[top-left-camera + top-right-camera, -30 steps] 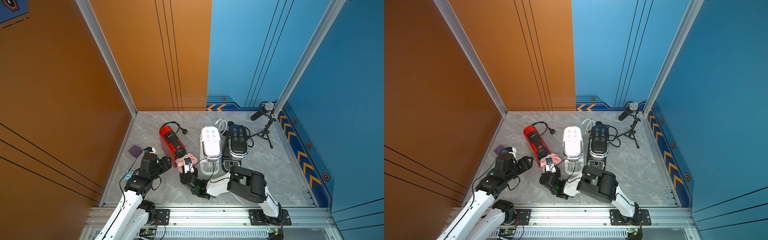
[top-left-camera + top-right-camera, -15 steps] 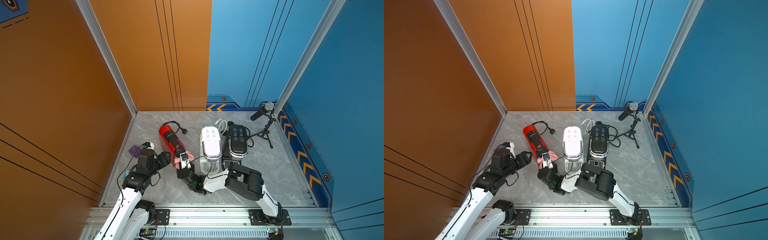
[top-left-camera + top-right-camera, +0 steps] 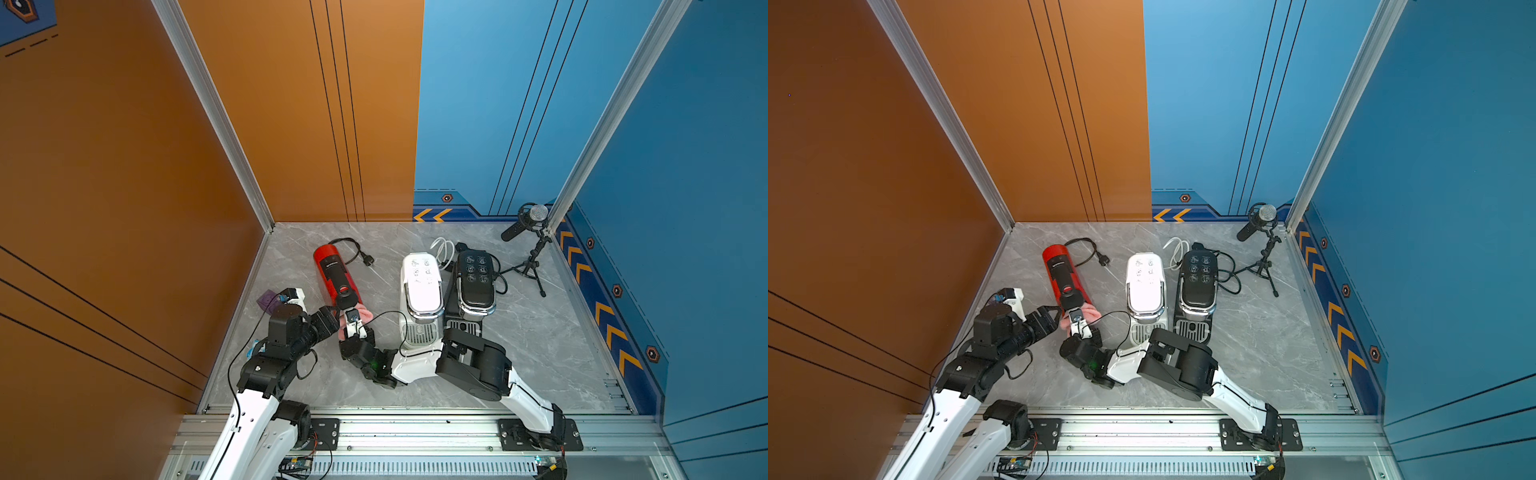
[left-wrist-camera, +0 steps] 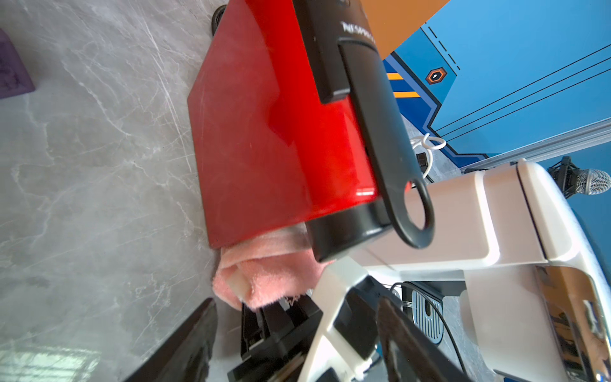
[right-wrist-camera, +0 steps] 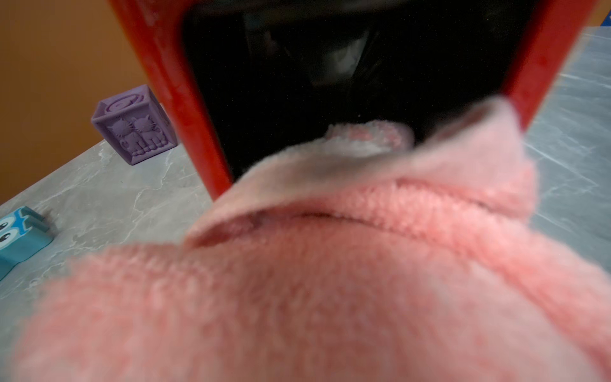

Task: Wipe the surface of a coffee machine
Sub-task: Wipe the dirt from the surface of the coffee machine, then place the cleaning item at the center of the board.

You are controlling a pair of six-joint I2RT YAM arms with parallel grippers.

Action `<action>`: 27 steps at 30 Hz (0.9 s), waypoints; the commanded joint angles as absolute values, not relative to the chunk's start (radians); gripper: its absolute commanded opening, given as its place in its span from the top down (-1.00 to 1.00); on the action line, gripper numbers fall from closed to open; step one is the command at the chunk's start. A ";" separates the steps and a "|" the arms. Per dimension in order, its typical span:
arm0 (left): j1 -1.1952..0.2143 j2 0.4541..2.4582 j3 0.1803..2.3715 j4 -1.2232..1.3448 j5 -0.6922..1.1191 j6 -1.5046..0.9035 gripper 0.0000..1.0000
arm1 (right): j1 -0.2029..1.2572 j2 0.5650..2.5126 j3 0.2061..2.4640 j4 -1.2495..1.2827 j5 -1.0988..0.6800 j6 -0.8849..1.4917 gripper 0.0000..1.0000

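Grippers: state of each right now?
Left gripper: open, holding nothing.
Right gripper: shut on the pink cloth, at the red coffee machine.

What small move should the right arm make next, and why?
Probably sweep the pink cloth up over the shell of the red coffee machine: the right gripper is shut on it, but it sits bunched at the machine's front opening, covering little surface.

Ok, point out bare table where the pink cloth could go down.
Widest bare patch: right of the black machine, in front of the microphone tripod. Narrower lane between red machine and white machine. Crowded: red machine's front, with pink cloth, right pincer, purple block.
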State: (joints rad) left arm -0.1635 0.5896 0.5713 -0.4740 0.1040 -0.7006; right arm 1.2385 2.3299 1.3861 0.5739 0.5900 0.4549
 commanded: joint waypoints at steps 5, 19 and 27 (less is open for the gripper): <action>-0.123 0.527 0.548 -0.555 0.130 -0.696 -0.58 | 1.173 2.415 1.516 0.419 0.482 0.401 1.00; -0.054 0.518 0.555 -0.573 0.189 -0.689 -0.59 | 1.099 2.487 1.708 0.261 0.341 0.393 1.00; -0.029 0.529 0.569 -0.573 0.202 -0.680 -0.59 | 1.089 2.476 1.710 0.230 0.277 0.371 1.00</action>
State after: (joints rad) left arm -0.0414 0.5259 0.5591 -0.5541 0.1776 -0.7002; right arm 1.1267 2.4535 1.6859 0.3214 0.3428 0.4107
